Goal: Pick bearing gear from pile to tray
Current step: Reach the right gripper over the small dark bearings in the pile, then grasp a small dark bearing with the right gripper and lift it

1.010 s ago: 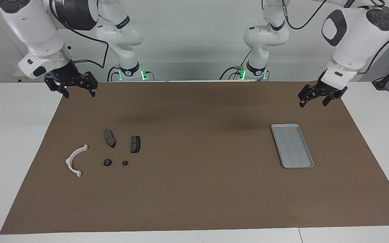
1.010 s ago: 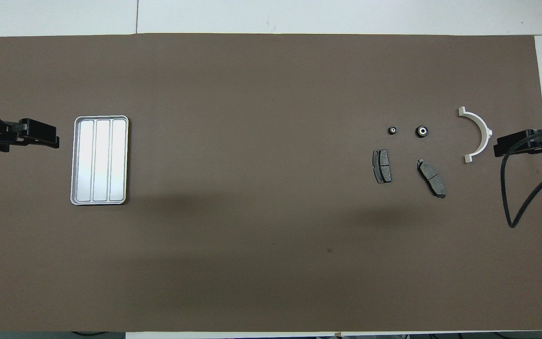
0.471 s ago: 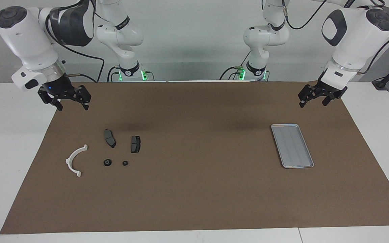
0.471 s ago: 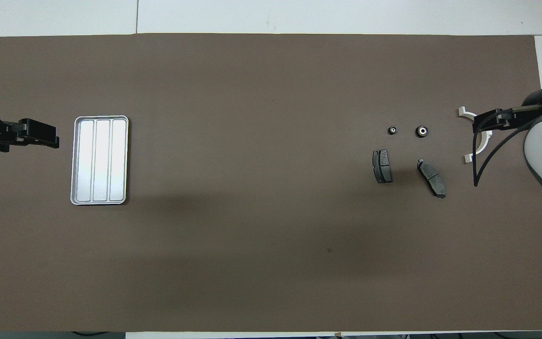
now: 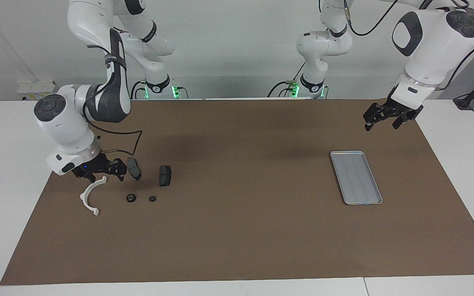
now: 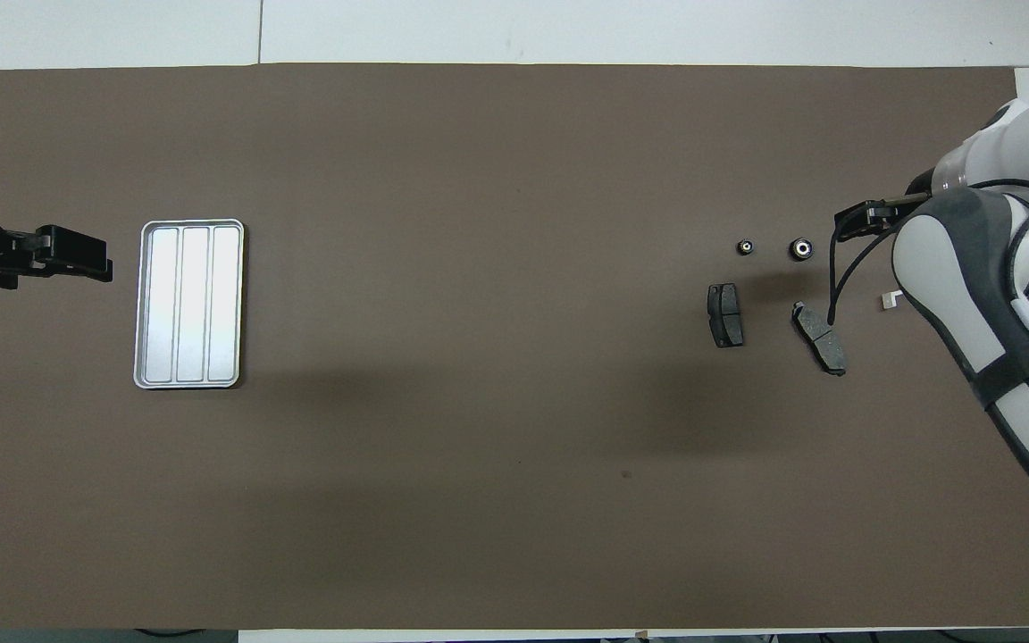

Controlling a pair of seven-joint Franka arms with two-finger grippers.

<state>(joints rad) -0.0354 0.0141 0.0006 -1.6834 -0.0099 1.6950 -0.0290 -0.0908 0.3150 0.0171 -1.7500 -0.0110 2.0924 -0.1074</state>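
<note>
The pile lies toward the right arm's end of the mat. In it are two small black round rings [image 5: 130, 198] [image 5: 152, 199], also seen from overhead [image 6: 801, 249] [image 6: 746, 247]. Two dark grey plates [image 5: 134, 168] [image 5: 164, 175] lie nearer to the robots, and a white arc [image 5: 89, 197] lies beside the rings. My right gripper [image 5: 106, 176] [image 6: 854, 221] hangs open and well above the table near the arc and rings, holding nothing. The silver tray [image 5: 356, 177] [image 6: 191, 304] lies bare toward the left arm's end. My left gripper [image 5: 381, 123] [image 6: 90, 259] waits open in the air beside the tray.
A brown mat [image 5: 237, 230] covers the white table. From overhead the right arm [image 6: 970, 295] hides most of the white arc, leaving one end [image 6: 888, 302] showing. Its black cable [image 6: 834, 277] hangs over one plate [image 6: 819, 338].
My right arm has swung down from the mat's corner by the robots to well above the pile, near the white arc. The left arm and all parts have stayed put.
</note>
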